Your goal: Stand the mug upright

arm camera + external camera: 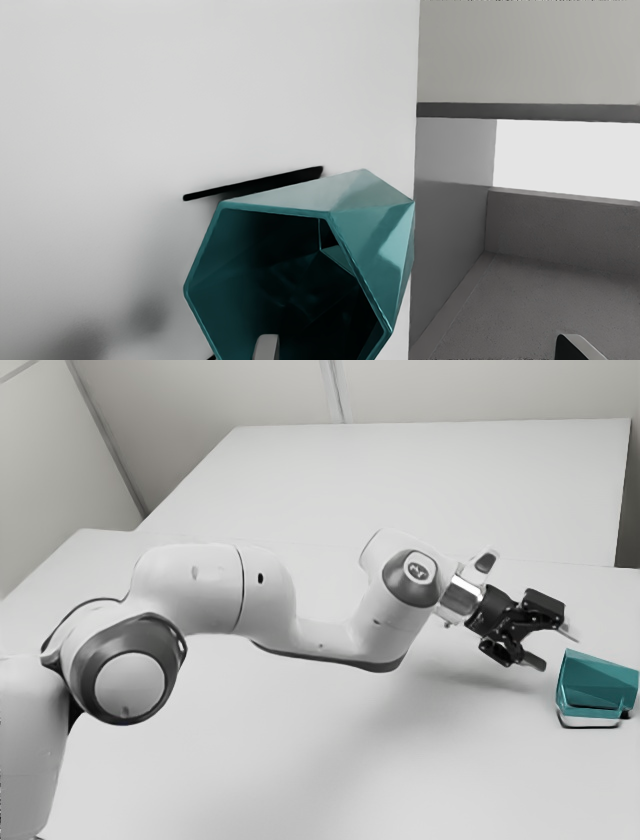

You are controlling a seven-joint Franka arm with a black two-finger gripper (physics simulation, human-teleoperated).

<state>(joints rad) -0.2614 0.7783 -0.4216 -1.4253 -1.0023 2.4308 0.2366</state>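
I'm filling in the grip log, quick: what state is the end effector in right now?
End effector: open, fingers wide apart, holding nothing; the teal mug is not gripped.

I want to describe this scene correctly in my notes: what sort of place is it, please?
Probably a simulated robot test room: a white robot arm reaches over a wide, pale table, and a plain wall stands beyond.

One mug (598, 682), one arm (190, 585), one gripper (556, 648), two fingers (266, 348).
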